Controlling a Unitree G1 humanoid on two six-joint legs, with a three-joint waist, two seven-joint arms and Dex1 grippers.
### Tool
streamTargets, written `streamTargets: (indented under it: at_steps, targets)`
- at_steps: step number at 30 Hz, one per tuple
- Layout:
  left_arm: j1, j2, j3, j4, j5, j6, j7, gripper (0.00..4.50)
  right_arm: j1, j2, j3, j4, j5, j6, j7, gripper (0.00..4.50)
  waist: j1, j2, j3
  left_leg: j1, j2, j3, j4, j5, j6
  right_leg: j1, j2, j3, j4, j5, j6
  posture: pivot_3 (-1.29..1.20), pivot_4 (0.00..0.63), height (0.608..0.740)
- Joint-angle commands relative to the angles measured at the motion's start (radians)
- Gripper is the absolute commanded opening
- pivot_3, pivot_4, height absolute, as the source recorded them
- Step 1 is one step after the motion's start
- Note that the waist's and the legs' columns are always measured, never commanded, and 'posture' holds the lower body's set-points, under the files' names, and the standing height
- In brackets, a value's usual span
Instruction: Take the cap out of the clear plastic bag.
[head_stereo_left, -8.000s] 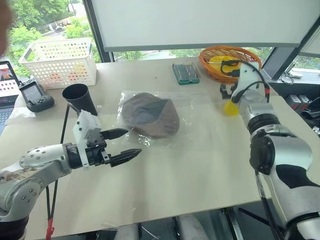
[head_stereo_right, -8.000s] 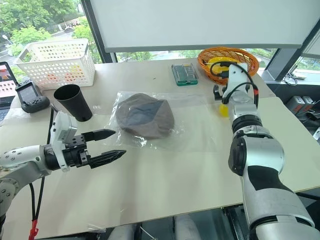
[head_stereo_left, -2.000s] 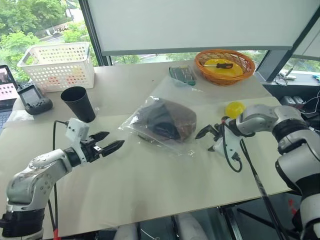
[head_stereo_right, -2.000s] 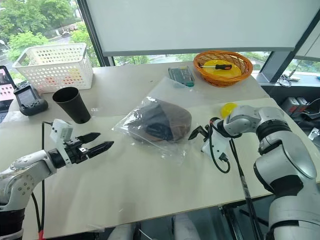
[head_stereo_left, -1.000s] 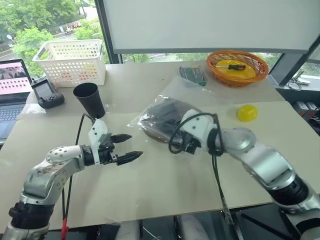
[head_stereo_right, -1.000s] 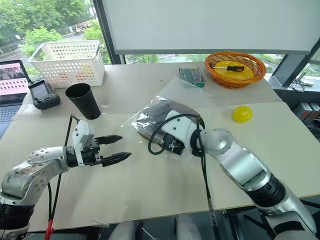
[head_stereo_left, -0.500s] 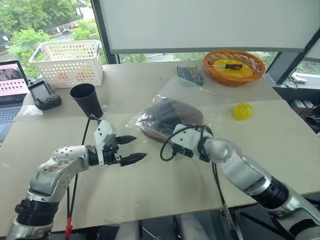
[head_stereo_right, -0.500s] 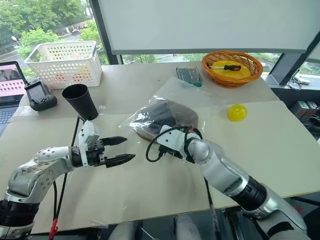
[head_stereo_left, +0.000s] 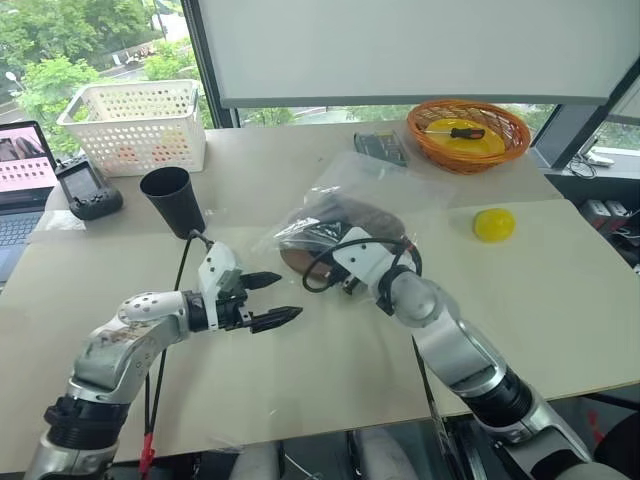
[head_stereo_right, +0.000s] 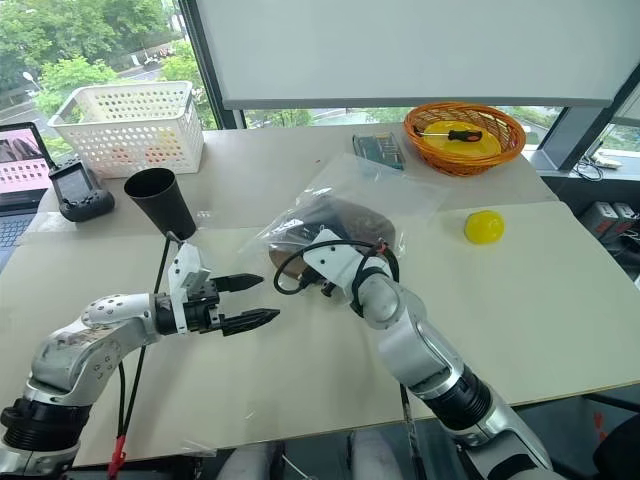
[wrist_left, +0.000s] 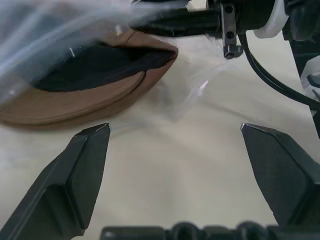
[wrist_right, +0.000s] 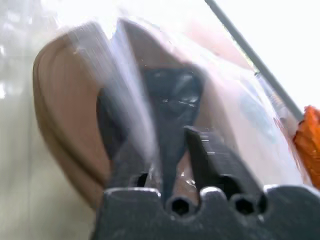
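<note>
the cap lies inside the clear plastic bag, at the right gripper. its fingers are closing on cap and film, it seems. the film should be pinned by the left gripper, spread wide just beside the brim, empty.

One cap, one clear plastic bag, one black cup, two baskets, one yellow ball.

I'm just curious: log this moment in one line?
right gripper: closing on cap | cap: inside clear plastic bag | left gripper: open, empty
</note>
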Motion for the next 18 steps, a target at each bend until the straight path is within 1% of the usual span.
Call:
streamTargets:
  at_steps: [1,7,11,15,18]
  targets:
    - [0.009,-0.021,-0.003,-0.053,-0.002,-0.001,0.026,4.5,-0.02,0.02,-0.029,-0.032,-0.037,-0.039,-0.007,0.07,0.001,0.0,0.0,0.0,0.0,0.0,0.0,0.0,0.0,0.0,0.0,0.0,0.0,0.0,0.0,0.0,0.15,0.736]
    - [0.017,-0.056,-0.013,-0.062,0.004,-0.007,0.058,4.5,-0.019,0.044,-0.041,-0.007,-0.051,-0.052,0.007,0.07,0.001,0.0,0.0,0.0,0.0,0.0,0.0,0.0,0.0,0.0,0.0,0.0,0.0,0.001,-0.001,0.0,0.15,0.736]
    - [0.007,-0.054,-0.024,-0.045,0.045,-0.038,0.055,4.5,-0.025,0.049,-0.059,0.01,-0.054,-0.075,0.016,0.07,0.0,0.0,0.0,0.0,0.0,0.0,0.0,0.0,0.0,0.0,0.0,0.0,0.0,0.001,-0.001,0.0,0.15,0.736]
    - [-0.016,-0.047,-0.028,-0.008,0.081,-0.067,0.036,4.5,-0.028,0.053,-0.069,0.027,-0.057,-0.097,0.023,0.07,0.001,0.0,0.0,0.0,0.0,0.0,0.0,0.0,0.0,0.0,0.0,0.0,0.0,0.001,-0.001,0.0,0.15,0.736]
    - [-0.039,-0.07,-0.027,0.028,0.091,-0.061,0.055,4.5,-0.031,0.058,-0.072,0.04,-0.06,-0.111,0.028,0.07,0.001,0.0,0.0,0.0,0.0,0.0,0.0,0.0,0.0,0.0,0.0,0.0,0.0,0.001,-0.001,0.0,0.15,0.736]
